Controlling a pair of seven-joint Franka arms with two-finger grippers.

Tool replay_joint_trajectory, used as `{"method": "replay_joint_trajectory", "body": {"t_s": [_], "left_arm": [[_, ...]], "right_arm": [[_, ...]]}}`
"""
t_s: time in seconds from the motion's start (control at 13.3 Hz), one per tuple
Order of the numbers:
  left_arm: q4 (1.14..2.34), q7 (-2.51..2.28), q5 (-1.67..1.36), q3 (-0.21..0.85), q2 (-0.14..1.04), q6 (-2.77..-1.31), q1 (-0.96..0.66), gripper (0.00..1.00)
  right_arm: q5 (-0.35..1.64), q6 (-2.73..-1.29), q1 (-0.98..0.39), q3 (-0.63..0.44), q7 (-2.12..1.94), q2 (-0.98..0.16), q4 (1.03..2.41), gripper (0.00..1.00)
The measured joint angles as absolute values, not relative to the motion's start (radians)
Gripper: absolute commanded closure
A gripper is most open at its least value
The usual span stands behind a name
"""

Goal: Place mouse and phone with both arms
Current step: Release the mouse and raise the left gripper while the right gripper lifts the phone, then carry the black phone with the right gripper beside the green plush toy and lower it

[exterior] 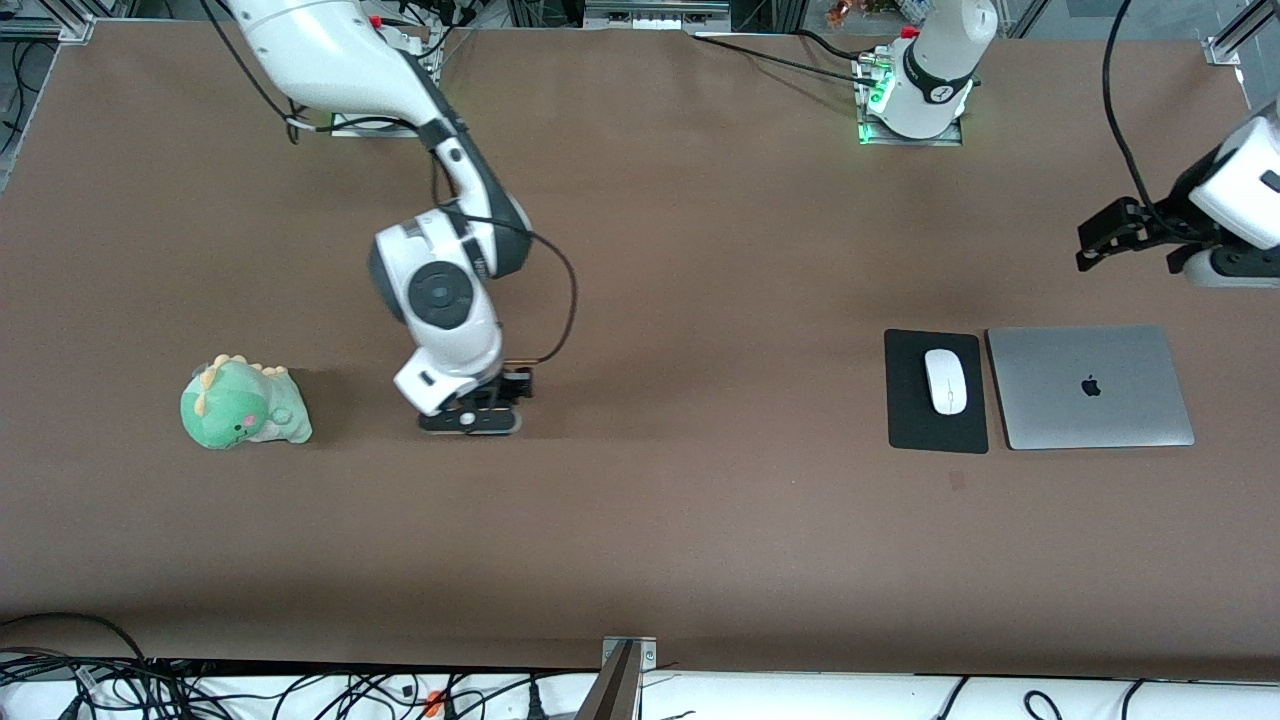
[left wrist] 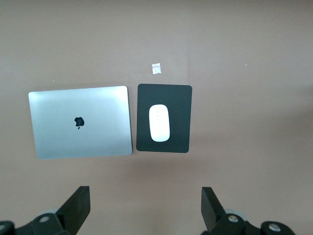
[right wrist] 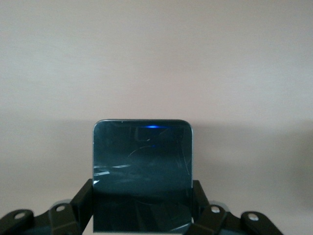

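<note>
A: What was the biggest thing there?
B: The brown table [exterior: 700, 540]; it carried everything; the two arms came next, the right arm [exterior: 440, 290] bent low toward its own end of the table, the left arm [exterior: 1235, 200] held up at its end, waiting.

A: And on the table?
B: A closed silver laptop [exterior: 1090, 387] lay flat toward the left arm's end; just beside it, on the side toward the right arm, lay a black mouse pad [exterior: 908, 420]; a green plush dinosaur [exterior: 243, 405] sat toward the right arm's end, near the right gripper.

A: The grippers?
B: The right gripper [exterior: 478, 412] was down close to the table beside the dinosaur, its jaws clenched on the phone [right wrist: 142, 171]; in the right wrist view the dark glass slab stood between the two fingers [right wrist: 80, 203], gripped by its sides; I could not tell whether the phone touched the table. The left gripper [left wrist: 145, 208] hung in the air with its jaws released and wide, holding nothing; the left wrist view looked down on the laptop and pad.

A: The mouse?
B: The white mouse [exterior: 945, 381] rested on the mouse pad, near its middle; smallest of all, a pale scrap [left wrist: 156, 68] lay on the table near the pad.
</note>
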State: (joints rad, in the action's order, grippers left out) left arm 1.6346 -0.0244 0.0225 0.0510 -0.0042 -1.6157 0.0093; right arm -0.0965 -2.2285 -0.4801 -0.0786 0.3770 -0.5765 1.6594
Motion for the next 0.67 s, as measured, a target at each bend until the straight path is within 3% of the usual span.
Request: {"method": "replay_joint_trajectory", "body": {"t_s": [0.38, 0.67], "left_arm": [[1.643, -0.024, 0.022, 0.061, -0.004, -1.616, 0.006, 0.00], [1.643, -0.025, 0.022, 0.072, -0.004, -1.611, 0.006, 0.00]], "right_arm": [[-0.094, -2.260, -0.320, -0.079, 0.156, -0.482, 1.850, 0.47], [-0.091, -2.435, -0.263, -0.079, 0.103, -0.479, 1.991, 0.46]]}}
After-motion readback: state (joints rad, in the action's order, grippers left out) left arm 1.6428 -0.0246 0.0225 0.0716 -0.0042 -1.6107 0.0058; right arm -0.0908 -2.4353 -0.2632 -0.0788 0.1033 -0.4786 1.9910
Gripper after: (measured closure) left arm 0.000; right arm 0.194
